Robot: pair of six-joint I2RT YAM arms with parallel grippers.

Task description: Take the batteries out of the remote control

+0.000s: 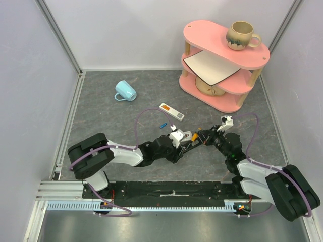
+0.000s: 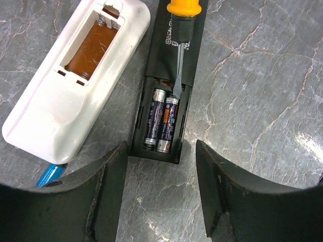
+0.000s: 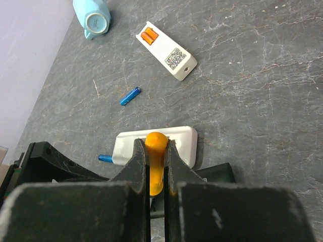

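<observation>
L pincer [image 2: 160, 151] astride remote [image 2: 156, 55], R pincer [image 3: 156, 151] gripping screwdriver [image 3: 156, 138]

The counter [image 2: 262, 75] is grey, pale-veined. The remote [image 2: 155, 60] is black, the screwdriver [image 2: 184, 7] handle orange; the batteries [image 2: 162, 121] seem dark, orange-banded.

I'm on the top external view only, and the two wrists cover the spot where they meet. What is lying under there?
Observer: A black remote lies with its back up and the cover off. Two batteries sit side by side in the open compartment.
Operator: I can make out something orange at the right wrist. What is it doing?
Observer: That is the handle of a screwdriver. The right gripper has its jaws shut on it, and the blade tip is down in the compartment, at the end of one battery.
</observation>
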